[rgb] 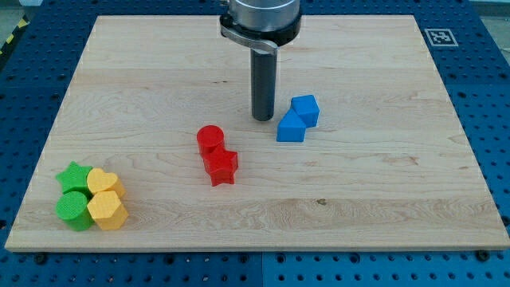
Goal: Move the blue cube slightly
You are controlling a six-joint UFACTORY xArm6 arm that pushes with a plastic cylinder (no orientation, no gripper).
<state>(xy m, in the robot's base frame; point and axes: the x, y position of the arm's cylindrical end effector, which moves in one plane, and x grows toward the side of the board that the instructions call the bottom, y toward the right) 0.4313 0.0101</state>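
Observation:
The blue cube (305, 109) sits right of the board's middle, touching a second blue block (291, 127) with a wedge-like shape just below and left of it. My tip (263, 118) rests on the board just left of the two blue blocks, a small gap from the cube. The dark rod rises from it to the arm's grey flange at the view's top.
A red cylinder (210, 139) and a red star (221, 167) touch each other left of centre. At the lower left cluster a green star (73, 176), a green cylinder (72, 208), a yellow block (102, 182) and a yellow hexagon (107, 210). The wooden board (382, 199) lies on a blue pegboard.

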